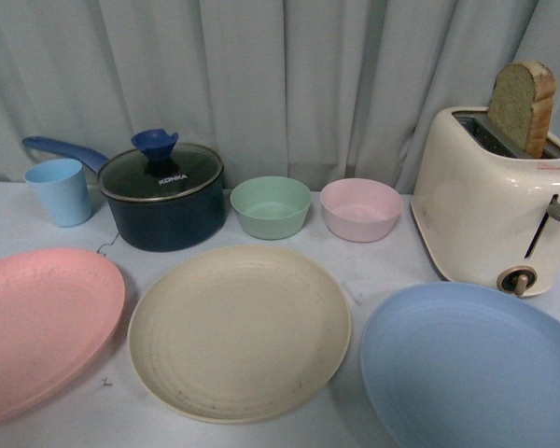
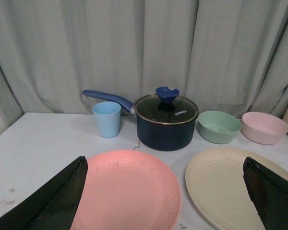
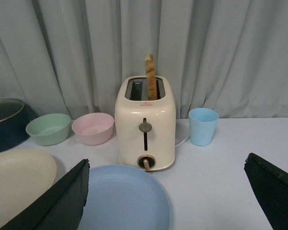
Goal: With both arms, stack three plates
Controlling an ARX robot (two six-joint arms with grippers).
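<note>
Three plates lie side by side on the table in the front view: the pink plate [image 1: 37, 327] at the left, the cream plate [image 1: 238, 331] in the middle, the light blue plate [image 1: 471, 369] at the right. None is stacked. Neither arm shows in the front view. In the left wrist view my left gripper [image 2: 165, 196] is open, its black fingers [image 2: 53, 201] wide apart above the pink plate [image 2: 127, 191], with the cream plate [image 2: 225, 187] beside it. In the right wrist view my right gripper [image 3: 168, 201] is open over the light blue plate [image 3: 125, 201].
Behind the plates stand a light blue cup [image 1: 61, 191], a dark blue lidded saucepan [image 1: 163, 196], a green bowl [image 1: 271, 205], a pink bowl [image 1: 361, 209] and a cream toaster [image 1: 490, 201] holding bread. A second blue cup [image 3: 202, 126] stands beyond the toaster. A grey curtain hangs behind.
</note>
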